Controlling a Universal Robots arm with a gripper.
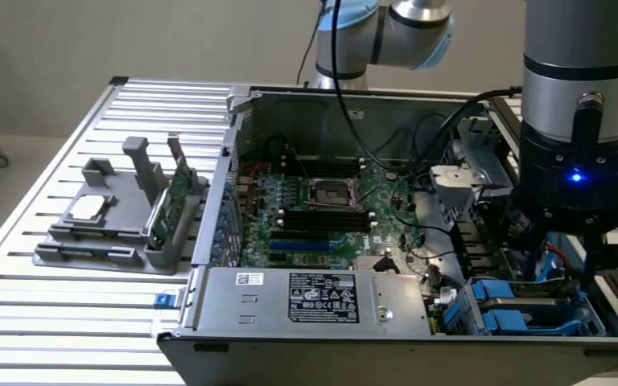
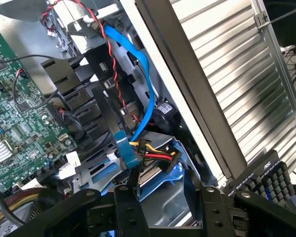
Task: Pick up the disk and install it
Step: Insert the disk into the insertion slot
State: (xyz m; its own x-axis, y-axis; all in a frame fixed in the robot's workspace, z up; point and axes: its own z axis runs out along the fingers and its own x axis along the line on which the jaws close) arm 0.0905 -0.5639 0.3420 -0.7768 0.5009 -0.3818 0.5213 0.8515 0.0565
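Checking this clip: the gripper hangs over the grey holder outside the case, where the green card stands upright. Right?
No. In the exterior view the gripper hangs over the blue drive carriers inside the computer case, not the grey holder; the green card does stand upright there.

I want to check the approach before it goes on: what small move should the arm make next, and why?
Probably ease the gripper straight down a little: its jaws stand open and empty just above the blue-framed disk in the computer case, and the blue cable and power wires lie close beside it, so go slowly.
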